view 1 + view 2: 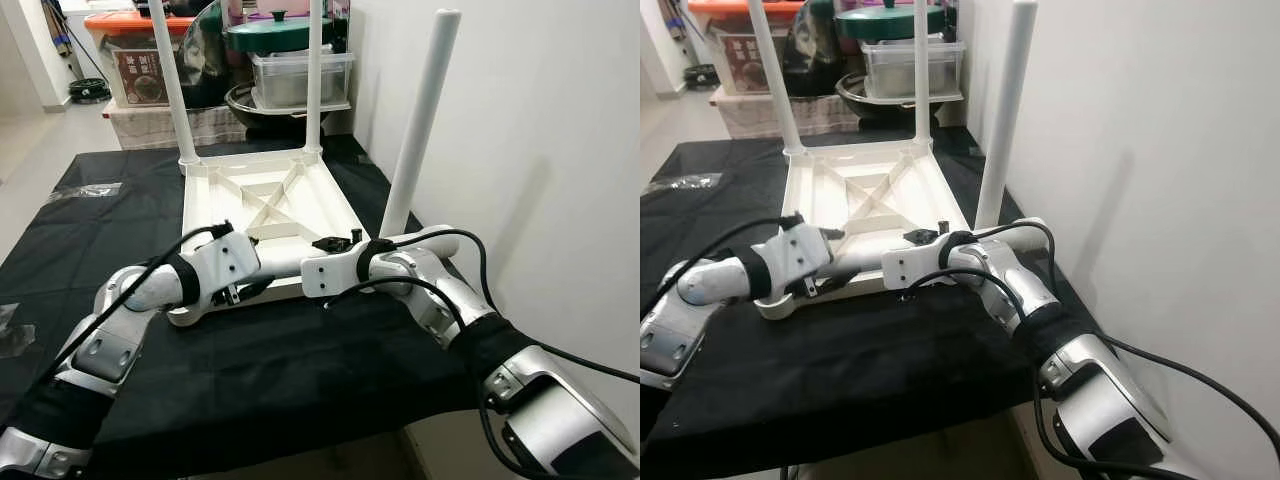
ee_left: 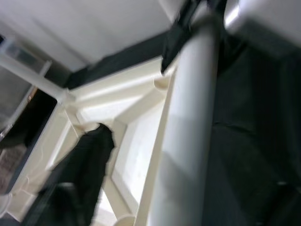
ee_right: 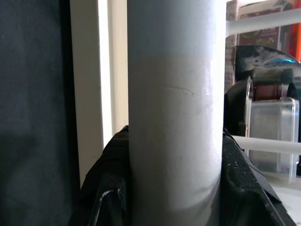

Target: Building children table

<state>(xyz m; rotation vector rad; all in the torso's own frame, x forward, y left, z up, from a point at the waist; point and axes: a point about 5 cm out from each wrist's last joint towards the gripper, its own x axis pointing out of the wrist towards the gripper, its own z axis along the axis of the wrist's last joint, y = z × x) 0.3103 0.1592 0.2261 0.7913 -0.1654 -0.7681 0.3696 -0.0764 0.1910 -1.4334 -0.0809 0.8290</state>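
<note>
A white children's table top (image 1: 268, 200) lies upside down on a desk (image 1: 90, 240) draped in black cloth, its ribbed underside facing up. Three white legs stand upright from its corners: two at the far end (image 1: 172, 80) (image 1: 314, 75) and one at the near right corner (image 1: 420, 120), close to the white wall (image 1: 540, 150). The fourth leg (image 1: 285, 262) lies level along the near edge of the table top, carried between the robot's two arms, which meet in front of it. The right claw (image 1: 322, 275) is closed around this loose leg; the right wrist view shows the white tube (image 3: 174, 117) pressed between its black fingers (image 3: 108, 188), one on each side. The left claw (image 1: 240, 290) sits at the leg's other end, near the near left corner of the table top. In the left wrist view the leg (image 2: 188, 132) runs just beside one black finger (image 2: 75, 183), with the table top's ribs (image 2: 117, 103) behind, but the picture is blurred and whether that claw grips the leg or stands open cannot be told. Beyond the far end of the desk sit stacked household goods: a clear storage box with an orange lid (image 1: 135, 55), a clear plastic container (image 1: 300, 75) with a green pot lid (image 1: 275, 30) on top, and a metal bowl (image 1: 250, 105) beneath it
</note>
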